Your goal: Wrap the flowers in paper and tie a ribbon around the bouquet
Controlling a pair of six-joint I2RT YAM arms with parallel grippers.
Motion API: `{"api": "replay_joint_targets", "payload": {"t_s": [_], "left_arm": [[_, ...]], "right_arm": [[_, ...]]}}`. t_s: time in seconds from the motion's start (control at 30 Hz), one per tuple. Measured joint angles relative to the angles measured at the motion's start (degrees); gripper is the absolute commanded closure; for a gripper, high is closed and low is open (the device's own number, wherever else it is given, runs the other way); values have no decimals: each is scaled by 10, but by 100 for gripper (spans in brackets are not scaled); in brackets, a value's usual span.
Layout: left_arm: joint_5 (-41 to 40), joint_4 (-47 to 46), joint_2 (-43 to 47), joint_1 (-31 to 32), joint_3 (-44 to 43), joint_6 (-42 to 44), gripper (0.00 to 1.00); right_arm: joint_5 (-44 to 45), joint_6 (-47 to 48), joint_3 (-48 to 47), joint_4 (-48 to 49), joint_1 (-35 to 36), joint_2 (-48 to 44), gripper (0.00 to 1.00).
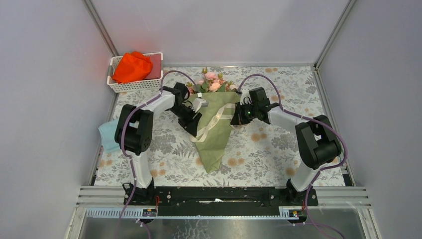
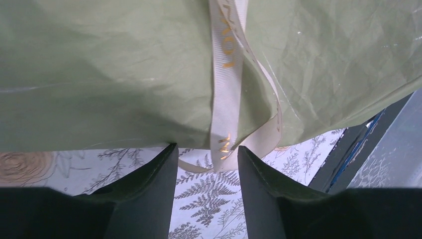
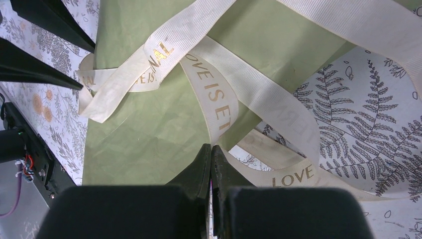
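We saw bouquet (image 1: 218,142), roses (image 1: 213,79) toward twelve o'clock, left gripper (image 2: 206,147) parted astride ribbon (image 2: 226,59) at nine, right gripper (image 3: 211,147) clamped on ribbon at three.

The top view hangs high above and behind the arm bases (image 1: 142,189), at the near edge. It faces down and toward the far wall (image 1: 214,30), and takes in the whole surface (image 1: 268,144) with the bouquet (image 1: 216,132) small at the middle.

The left wrist view sits just behind the left tool (image 2: 207,146). It looks along the two dark fingers, very close to the olive paper (image 2: 99,74) and a strand of ribbon (image 2: 225,64).

The right wrist view sits just behind the right tool (image 3: 211,147), equally close, looking leftward over paper, crossed ribbon and printed surface.

Both wrist views share the ribbon-crossed middle of the bouquet. The left tool's fingers show in the upper left of the right wrist view.
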State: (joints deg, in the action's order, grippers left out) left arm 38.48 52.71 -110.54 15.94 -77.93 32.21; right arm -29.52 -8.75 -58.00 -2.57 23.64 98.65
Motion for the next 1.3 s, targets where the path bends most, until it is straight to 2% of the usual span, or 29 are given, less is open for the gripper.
{"api": "replay_joint_targets", "payload": {"t_s": [0.07,0.13,0.33,0.57,0.73,1.0,1.3], "left_arm": [[-2,0,0,8,4,0,50],[-4,-1,-1,14,5,-2,59],[-5,-1,-2,20,6,-1,100],[-4,2,-1,18,6,4,100],[-21,-12,18,-4,-2,-22,100],[-146,-111,99,-38,3,-59,100],[-299,-198,107,-89,18,-62,100]], "right_arm": [[0,1,0,0,0,0,100],[0,1,0,0,0,0,100],[0,2,0,0,0,0,100],[0,4,0,-8,0,0,100],[0,4,0,-24,-1,-3,100],[-3,3,0,-50,-16,-28,100],[-16,-7,27,-68,-57,-69,100]]}}
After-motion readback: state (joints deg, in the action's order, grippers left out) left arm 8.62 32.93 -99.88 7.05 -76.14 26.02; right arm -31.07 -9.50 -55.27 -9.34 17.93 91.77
